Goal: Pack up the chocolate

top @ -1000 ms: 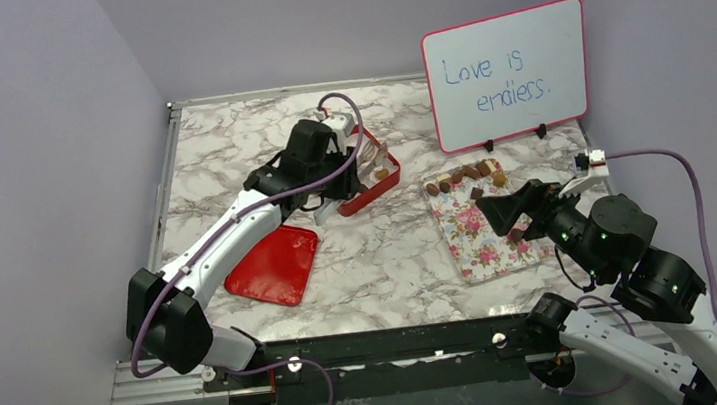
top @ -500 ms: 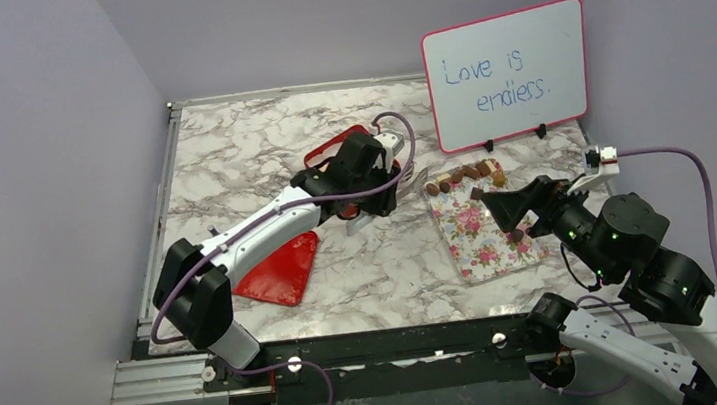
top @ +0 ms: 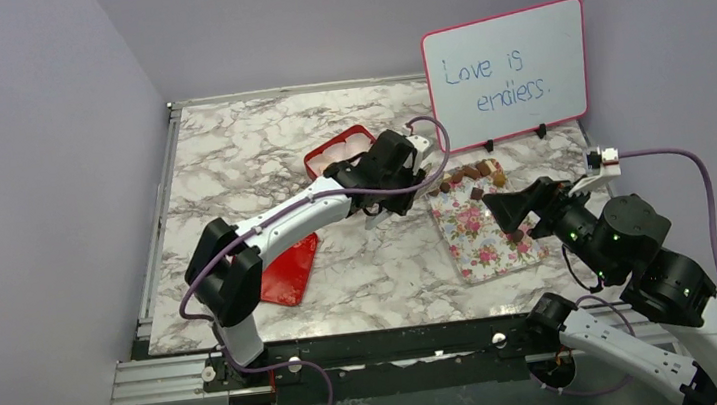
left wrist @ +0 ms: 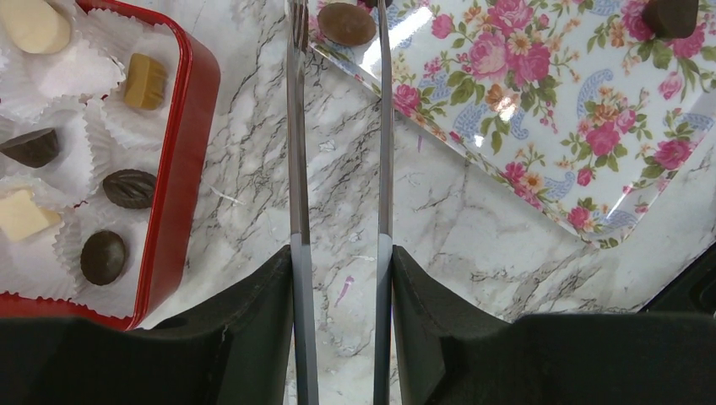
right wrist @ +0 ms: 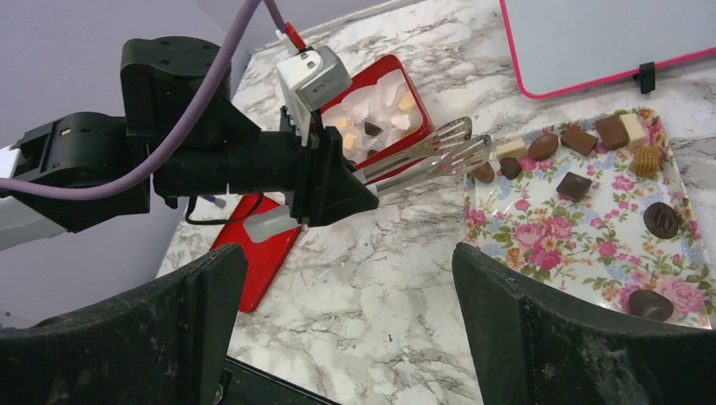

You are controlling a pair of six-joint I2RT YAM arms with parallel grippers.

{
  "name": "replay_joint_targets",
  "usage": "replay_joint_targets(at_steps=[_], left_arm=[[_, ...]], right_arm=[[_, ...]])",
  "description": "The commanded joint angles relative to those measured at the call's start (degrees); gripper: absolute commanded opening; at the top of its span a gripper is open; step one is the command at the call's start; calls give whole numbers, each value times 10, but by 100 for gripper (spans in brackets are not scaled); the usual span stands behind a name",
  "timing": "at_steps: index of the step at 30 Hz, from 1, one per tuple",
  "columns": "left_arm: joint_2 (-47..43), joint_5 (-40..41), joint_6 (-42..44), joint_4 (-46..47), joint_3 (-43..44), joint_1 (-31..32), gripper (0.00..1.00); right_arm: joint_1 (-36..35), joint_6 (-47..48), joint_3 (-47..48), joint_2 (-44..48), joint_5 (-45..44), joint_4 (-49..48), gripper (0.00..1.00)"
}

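- Red metal tin (left wrist: 181,126) — white paper cups (left wrist: 76,72) inside hold cream, caramel and dark chocolate pieces (left wrist: 145,80).
- Floral rectangular tray (left wrist: 540,126) bears more.
- The left gripper (right wrist: 466,143), blades parted, straddles a round brown piece (left wrist: 346,24) on it.
- The right gripper (top: 509,209) gapes empty above.

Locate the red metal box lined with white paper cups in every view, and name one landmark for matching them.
Top external: the red metal box sits mid-table, partly behind the left arm.
Left wrist: far left, cut off by the frame.
Right wrist: upper centre, beyond the left arm.
Shared landmark: the flowered rectangular tray, right of the box in all three.
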State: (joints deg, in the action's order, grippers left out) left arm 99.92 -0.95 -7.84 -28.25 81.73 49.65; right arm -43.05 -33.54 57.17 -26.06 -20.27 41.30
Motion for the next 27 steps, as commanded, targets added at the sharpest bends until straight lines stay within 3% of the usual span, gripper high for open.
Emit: replay_joint_targets(at_steps=[1, 27], left_arm=[[25, 28, 18, -12, 40, 5, 43], [77, 14, 17, -23, 60, 27, 43]], right_arm=[[2, 5, 14, 11, -14, 9, 97], [2, 5, 10, 17, -23, 12, 97]])
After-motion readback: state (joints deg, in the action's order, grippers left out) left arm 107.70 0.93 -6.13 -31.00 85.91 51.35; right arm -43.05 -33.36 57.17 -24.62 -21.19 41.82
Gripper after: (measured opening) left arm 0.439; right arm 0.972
